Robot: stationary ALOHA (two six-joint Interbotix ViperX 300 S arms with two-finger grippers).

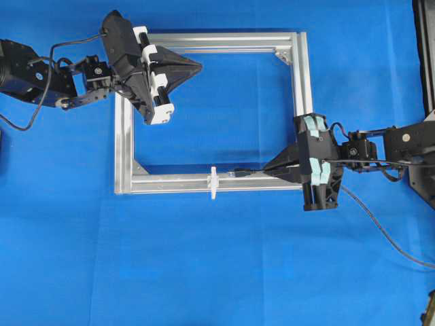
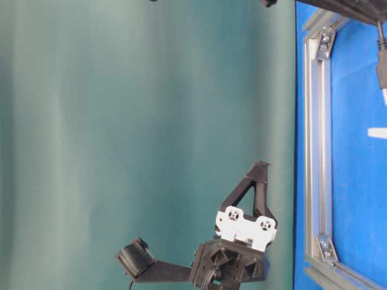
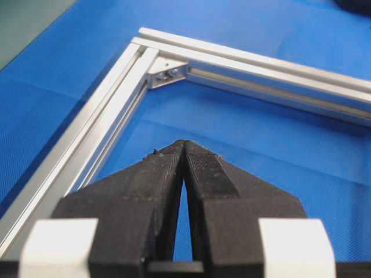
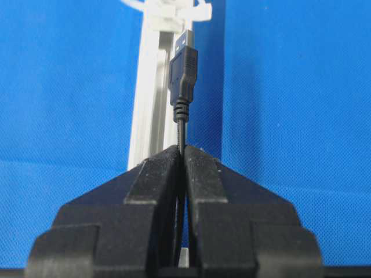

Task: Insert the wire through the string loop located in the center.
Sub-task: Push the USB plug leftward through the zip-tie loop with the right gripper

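Observation:
My right gripper [image 1: 268, 168] is shut on the wire [image 4: 182, 130], a thin black cable ending in a dark plug with a metal tip [image 4: 184, 63]. The plug [image 1: 242, 173] hangs over the frame's near bar, pointing left at the string loop [image 1: 213, 183], a tiny white upright piece a short gap away. In the right wrist view the string loop [image 4: 174, 11] stands just beyond the plug's tip. The wire [image 1: 380, 227] trails off behind the right arm. My left gripper [image 1: 198, 66] is shut and holds nothing, hovering inside the frame's upper left corner. Its tips [image 3: 183, 143] meet over blue cloth.
A silver aluminium frame [image 1: 303, 81] lies flat on the blue cloth, with corner brackets [image 3: 168, 73] inside its corners. The table-level view shows the left arm [image 2: 242, 241] before a green backdrop and the frame's bar [image 2: 317, 151] at the right.

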